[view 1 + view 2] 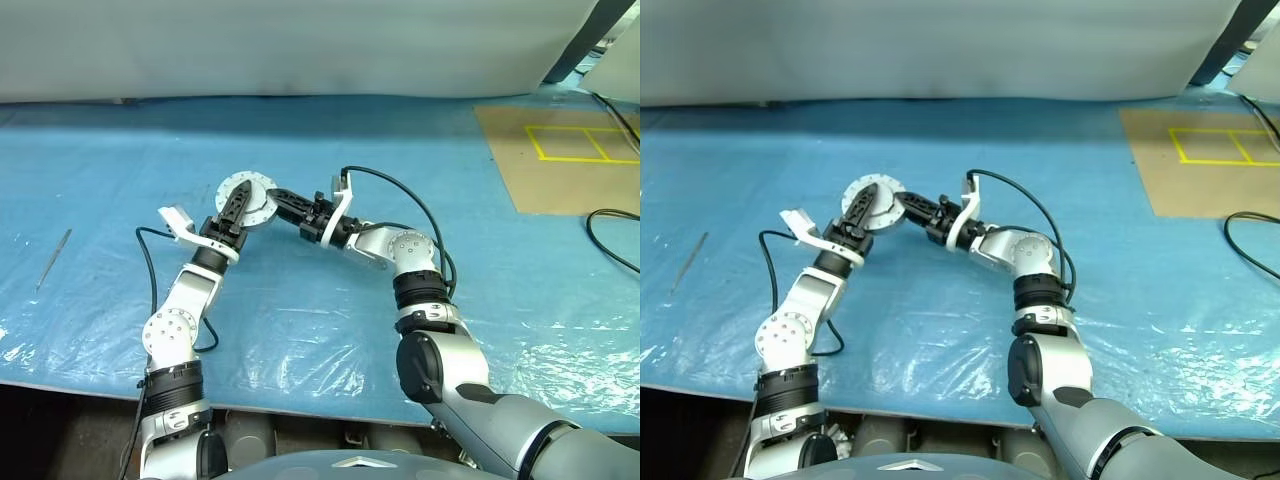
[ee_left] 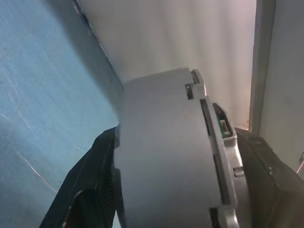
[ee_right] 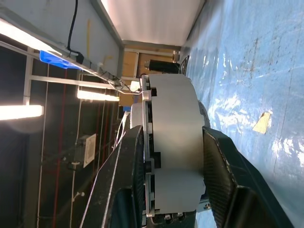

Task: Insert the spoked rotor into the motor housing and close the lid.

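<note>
Left eye view: the motor housing (image 1: 247, 201) was held above the table (image 1: 90, 180), pinched by both the left gripper (image 1: 234, 205) and the right gripper (image 1: 283, 205), apparently so the lid could be pressed shut.

Both tools meet at the motor housing above the worktop

The motor housing (image 1: 247, 201) sits between the left tool (image 1: 234, 210) and the right tool (image 1: 283, 207), raised over the worktop (image 1: 300, 330). A thin rod (image 1: 53, 257) lies far left; a cardboard sheet (image 1: 560, 160) lies far right, behind.
</note>
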